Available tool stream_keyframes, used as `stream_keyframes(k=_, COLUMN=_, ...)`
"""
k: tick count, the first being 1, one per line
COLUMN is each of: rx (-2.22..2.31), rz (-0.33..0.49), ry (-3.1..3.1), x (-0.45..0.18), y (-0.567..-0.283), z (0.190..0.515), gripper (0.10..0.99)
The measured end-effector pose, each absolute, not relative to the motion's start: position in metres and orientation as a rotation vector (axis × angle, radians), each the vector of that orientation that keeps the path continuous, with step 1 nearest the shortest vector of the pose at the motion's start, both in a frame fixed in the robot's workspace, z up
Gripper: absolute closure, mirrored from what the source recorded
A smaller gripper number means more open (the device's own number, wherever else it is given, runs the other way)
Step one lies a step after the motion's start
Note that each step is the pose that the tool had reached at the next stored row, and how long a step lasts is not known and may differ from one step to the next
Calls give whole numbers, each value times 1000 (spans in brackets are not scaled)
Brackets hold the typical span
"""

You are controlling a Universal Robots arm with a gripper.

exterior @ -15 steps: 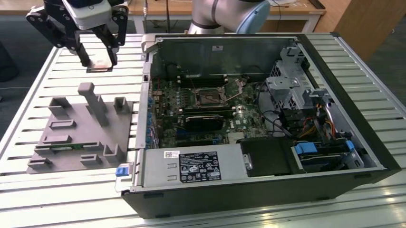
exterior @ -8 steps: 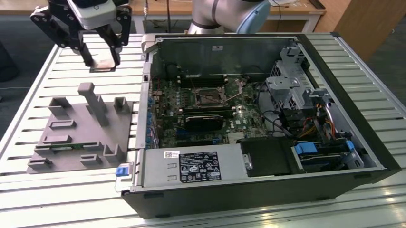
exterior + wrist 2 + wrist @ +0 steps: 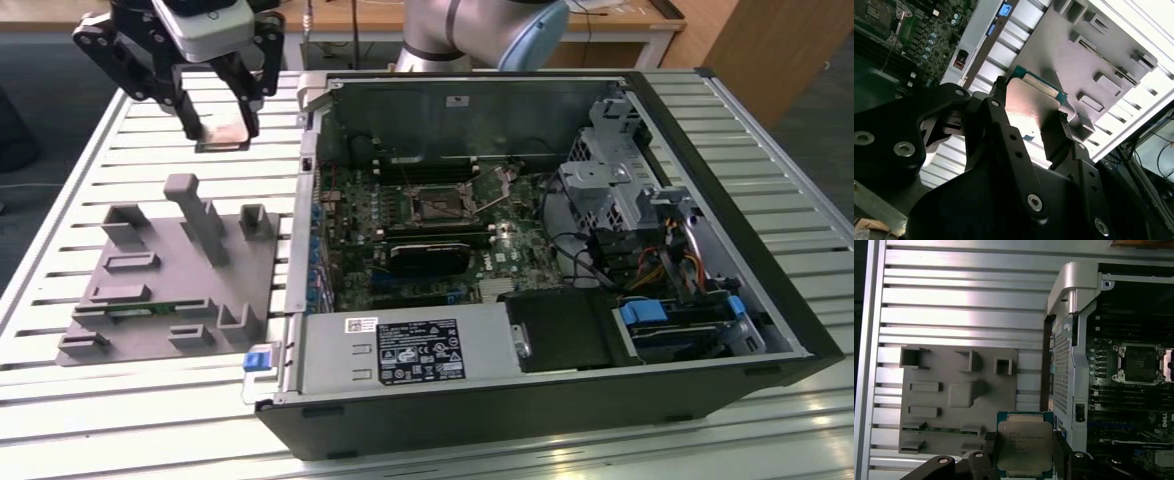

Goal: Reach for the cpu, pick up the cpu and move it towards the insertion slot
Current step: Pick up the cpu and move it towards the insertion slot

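Between the gripper [image 3: 224,128] fingers [image 3: 1064,460], lifted clear of the slatted table [image 3: 954,300]: the cpu [image 3: 1025,447], clamped on two opposite edges, silvery lid facing the first wrist view. It hangs on the exterior view's left of the open computer case [image 3: 747,180], near the grey fixture [image 3: 160,290]. Insertion slot [image 3: 438,205] sits uncovered on the motherboard [image 3: 400,250], well apart from the cpu.
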State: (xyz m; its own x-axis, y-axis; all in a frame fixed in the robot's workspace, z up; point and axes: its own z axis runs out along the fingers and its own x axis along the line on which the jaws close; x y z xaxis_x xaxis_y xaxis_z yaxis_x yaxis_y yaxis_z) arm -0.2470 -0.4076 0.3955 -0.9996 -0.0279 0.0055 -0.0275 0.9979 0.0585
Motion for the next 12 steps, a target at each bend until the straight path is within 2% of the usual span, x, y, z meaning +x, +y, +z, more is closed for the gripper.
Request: stream_keyframes(k=12, rx=44, rz=-91, ry=-3134, x=-237, y=-408, z=395, gripper=557)
